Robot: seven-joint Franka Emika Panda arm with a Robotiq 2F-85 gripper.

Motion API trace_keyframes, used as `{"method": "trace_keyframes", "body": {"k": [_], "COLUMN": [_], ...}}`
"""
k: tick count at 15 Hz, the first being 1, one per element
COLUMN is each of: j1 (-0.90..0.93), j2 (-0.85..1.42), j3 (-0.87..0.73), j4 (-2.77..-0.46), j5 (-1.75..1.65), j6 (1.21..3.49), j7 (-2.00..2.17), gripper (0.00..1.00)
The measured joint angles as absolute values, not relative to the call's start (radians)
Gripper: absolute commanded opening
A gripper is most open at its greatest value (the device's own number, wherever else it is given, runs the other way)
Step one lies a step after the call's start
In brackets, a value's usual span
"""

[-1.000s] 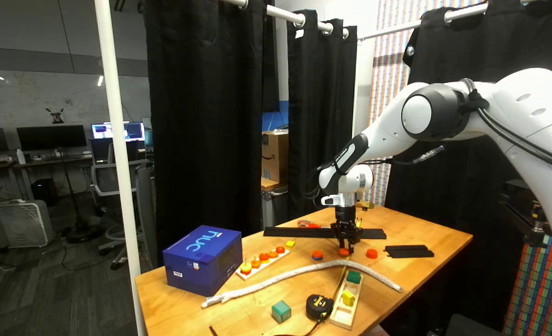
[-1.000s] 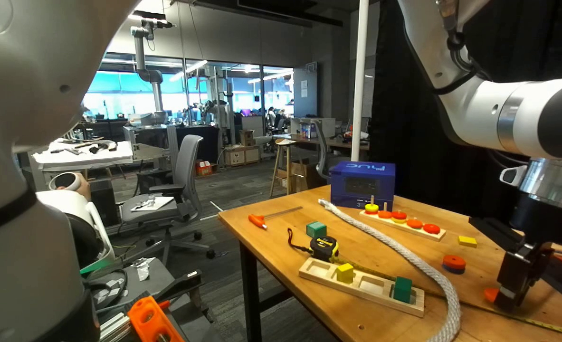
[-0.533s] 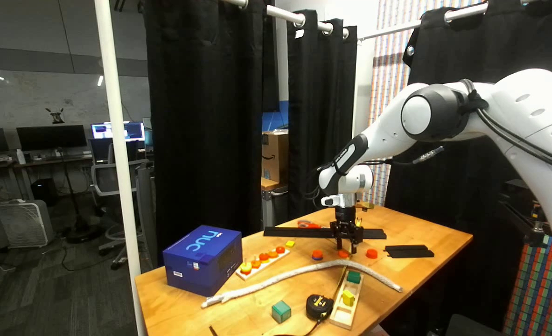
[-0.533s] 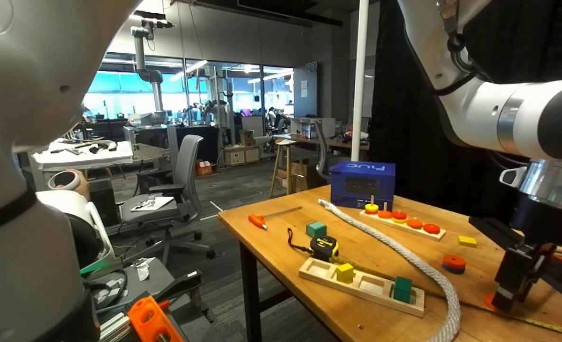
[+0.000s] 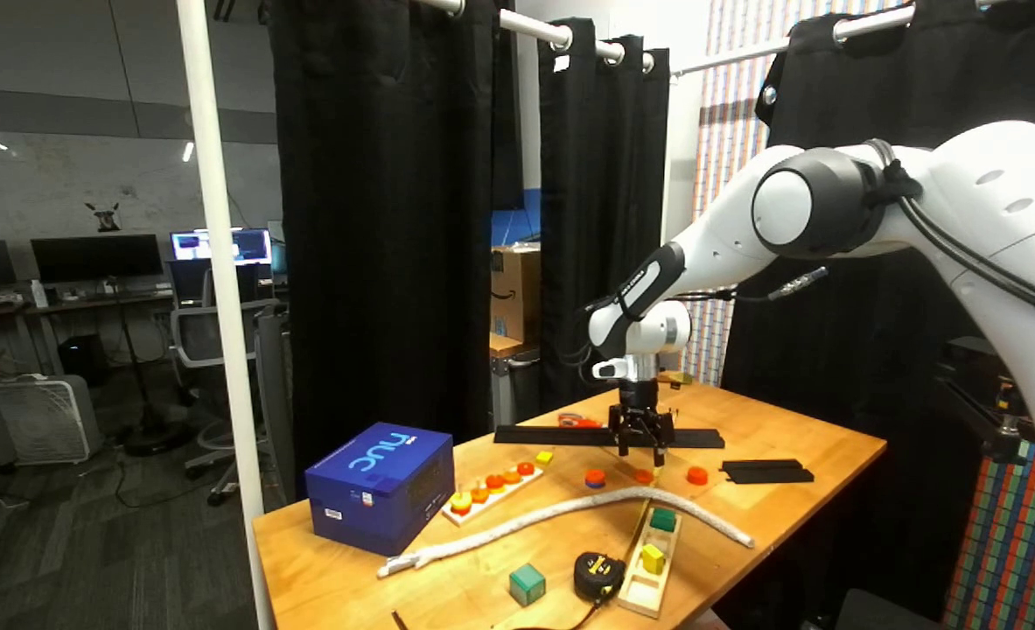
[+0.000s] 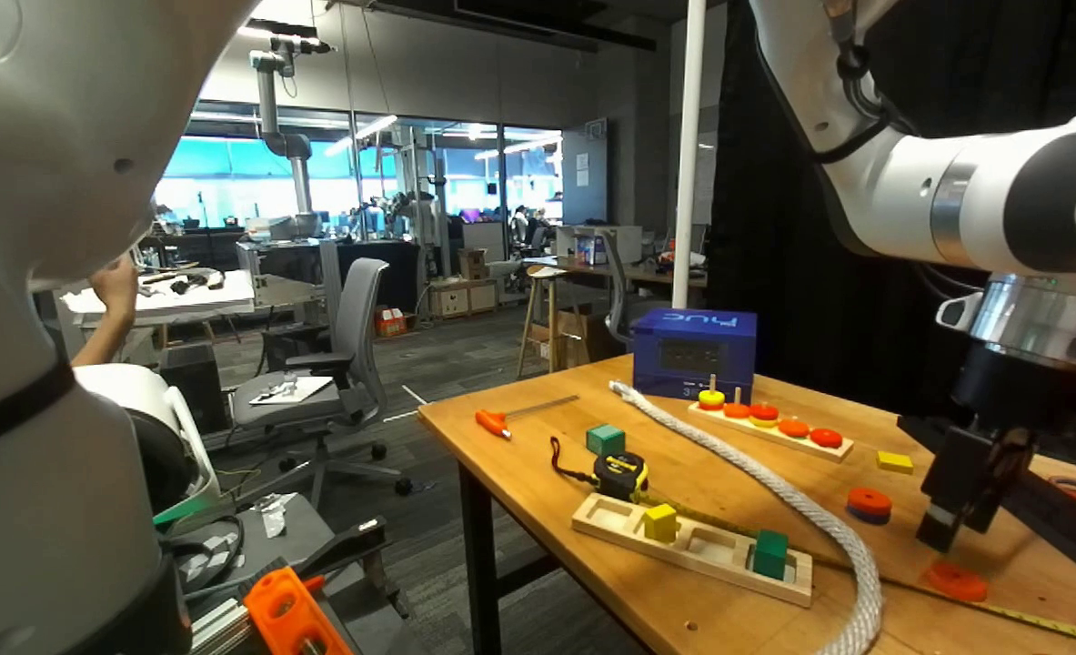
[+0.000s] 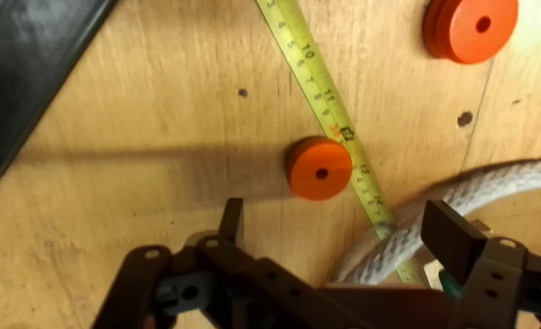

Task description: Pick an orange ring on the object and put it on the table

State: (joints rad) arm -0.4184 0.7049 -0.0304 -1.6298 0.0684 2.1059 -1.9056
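The white arm (image 5: 832, 206) extends over the light, grained wooden surface (image 7: 137, 105) in a bent reach, its dark, angular jaws pointing downward, spread apart, and standing above and clear of the orange ring (image 7: 309, 171). This ring, a smooth round disc with a small central hole, lies flat on the surface, its rim at the edge of the yellow printed tape (image 7: 318, 89). The white rope (image 7: 517, 182), of braided texture, curves across the tape nearby.

Orange ring (image 7: 310, 171) flat on table (image 7: 160, 105).
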Motion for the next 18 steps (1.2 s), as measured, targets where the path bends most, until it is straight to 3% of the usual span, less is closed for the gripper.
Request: {"method": "trace_keyframes", "body": {"k": [10, 18], "j1": [-0.248, -0.159], "j2": [0.356, -0.036], "j3": [-0.033, -0.033], "j4": [-1.675, -1.832], "j5": [0.069, 0.070], "j6": [1.846, 1.793], "j7": [-1.333, -0.836], "gripper": [1.00, 1.00]}}
